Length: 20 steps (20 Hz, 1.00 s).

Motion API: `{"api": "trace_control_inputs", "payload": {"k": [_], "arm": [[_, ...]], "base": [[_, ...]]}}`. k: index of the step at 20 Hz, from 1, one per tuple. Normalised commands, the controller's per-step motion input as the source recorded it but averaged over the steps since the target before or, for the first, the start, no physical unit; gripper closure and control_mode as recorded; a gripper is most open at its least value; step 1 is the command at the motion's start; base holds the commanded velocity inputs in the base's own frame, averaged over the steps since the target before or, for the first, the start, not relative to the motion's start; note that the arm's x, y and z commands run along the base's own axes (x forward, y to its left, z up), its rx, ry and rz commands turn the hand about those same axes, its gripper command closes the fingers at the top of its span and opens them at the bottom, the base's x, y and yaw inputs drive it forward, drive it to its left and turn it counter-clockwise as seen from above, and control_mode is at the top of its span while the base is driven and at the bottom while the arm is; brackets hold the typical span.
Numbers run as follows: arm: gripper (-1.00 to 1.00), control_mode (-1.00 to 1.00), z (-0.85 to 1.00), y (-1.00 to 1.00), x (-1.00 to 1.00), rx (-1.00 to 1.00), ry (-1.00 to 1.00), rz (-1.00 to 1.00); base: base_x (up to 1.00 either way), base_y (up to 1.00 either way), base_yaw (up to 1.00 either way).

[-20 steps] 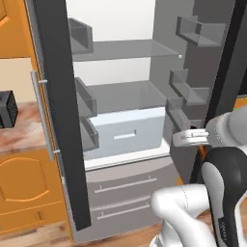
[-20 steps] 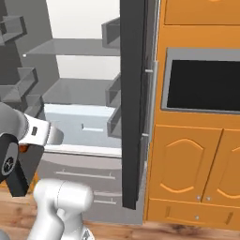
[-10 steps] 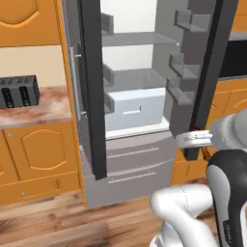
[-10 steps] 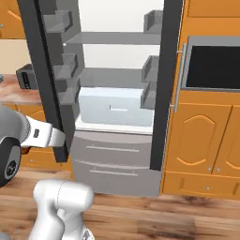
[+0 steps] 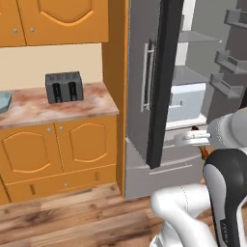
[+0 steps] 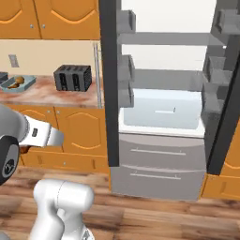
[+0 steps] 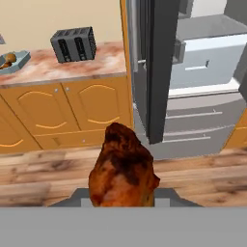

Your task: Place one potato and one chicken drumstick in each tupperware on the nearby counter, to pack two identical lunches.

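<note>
1 chicken drumstick [image 7: 122, 169] sits clamped in the hand [image 7: 123, 200], its fat reddish-brown end filling the low middle of the hand view, above the wooden floor [image 7: 43, 171]. 1 pale teal tupperware [image 6: 17, 84] rests at the far left of the marble table [image 6: 47, 93], with 2 brownish pieces of food in it, too small to name. 1 black toaster [image 6: 72, 78] stands to its right. the open fridge door [image 5: 161, 82] juts out between the table and the fridge shelves [image 6: 164, 79].
</note>
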Motion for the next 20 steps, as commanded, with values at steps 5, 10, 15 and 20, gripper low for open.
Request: {"api": "trace_control_inputs", "payload": {"k": [5,10,15,20], "arm": [[1.00,1.00,0.00,0.00,0.00,0.00,0.00,0.00],[1.00,1.00,0.00,0.00,0.00,0.00,0.00,0.00],[1.00,1.00,0.00,0.00,0.00,0.00,0.00,0.00],[1.00,1.00,0.00,0.00,0.00,0.00,0.00,0.00]], "base": [[0.09,1.00,0.00],[0.24,1.00,0.00],[0.36,1.00,0.00],[0.51,1.00,0.00]]}}
